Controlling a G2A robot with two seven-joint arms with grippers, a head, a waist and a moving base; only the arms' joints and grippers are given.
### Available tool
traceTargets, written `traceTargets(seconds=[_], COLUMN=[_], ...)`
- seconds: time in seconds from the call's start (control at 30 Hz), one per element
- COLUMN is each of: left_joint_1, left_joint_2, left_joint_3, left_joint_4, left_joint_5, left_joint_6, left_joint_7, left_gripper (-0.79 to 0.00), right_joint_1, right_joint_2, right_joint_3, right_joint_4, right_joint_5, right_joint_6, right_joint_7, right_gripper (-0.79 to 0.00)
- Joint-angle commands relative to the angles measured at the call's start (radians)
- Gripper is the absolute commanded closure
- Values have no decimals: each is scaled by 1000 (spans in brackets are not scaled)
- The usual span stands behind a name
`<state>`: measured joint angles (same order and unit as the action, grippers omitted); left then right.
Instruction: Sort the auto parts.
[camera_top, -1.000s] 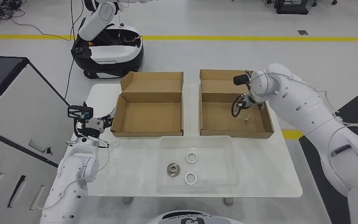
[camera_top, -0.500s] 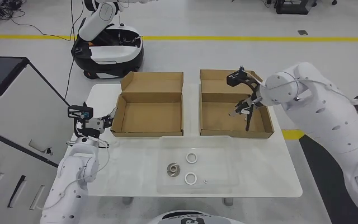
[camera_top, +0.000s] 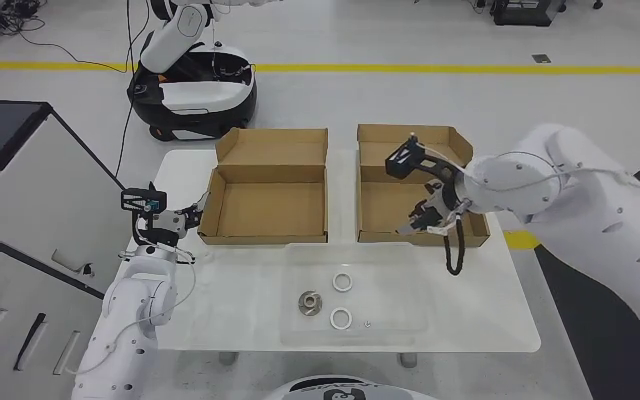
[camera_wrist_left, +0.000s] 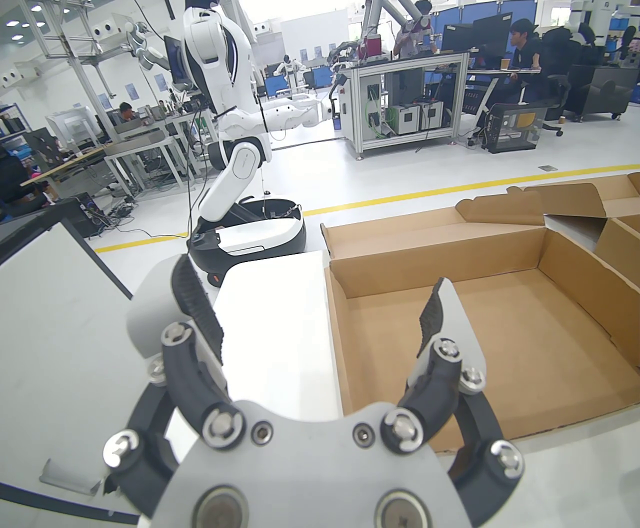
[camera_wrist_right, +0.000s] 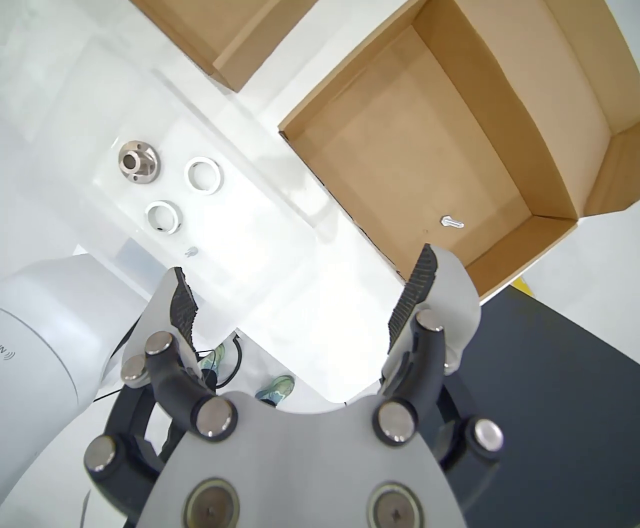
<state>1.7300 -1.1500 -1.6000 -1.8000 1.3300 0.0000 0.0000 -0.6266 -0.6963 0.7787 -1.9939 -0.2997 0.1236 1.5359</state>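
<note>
A grey metal flange, two white rings and a tiny screw lie in a clear tray. A small bolt rests in the right cardboard box. My right gripper hovers open and holds nothing, above that box's near wall. The left cardboard box holds no parts. My left gripper stands open beside its left wall.
The white table has bare room left of the tray and along its front edge. Another robot is parked on the floor behind the table. A light grey cabinet stands to the left.
My right gripper has swung out of the right box's far right side toward its near wall and the tray. The left arm has kept still.
</note>
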Motion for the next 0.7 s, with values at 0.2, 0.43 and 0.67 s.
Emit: traceTargets(seconds=[0.2,0.43,0.67], left_joint_1=[0,0,0], left_joint_2=[0,0,0], left_joint_3=[0,0,0], left_joint_4=[0,0,0], left_joint_5=[0,0,0], left_joint_6=[0,0,0], left_joint_7=[0,0,0], left_gripper=[-785,-785,-785], right_joint_1=[35,35,24], right_joint_2=[1,1,-2], right_joint_3=[-20,-20,-27], right_joint_4=[-36,-36,-48], right_joint_5=[82,82,88], right_joint_6=[1,1,-25], right_joint_7=[0,0,-28], right_gripper=[-785,-785,-785])
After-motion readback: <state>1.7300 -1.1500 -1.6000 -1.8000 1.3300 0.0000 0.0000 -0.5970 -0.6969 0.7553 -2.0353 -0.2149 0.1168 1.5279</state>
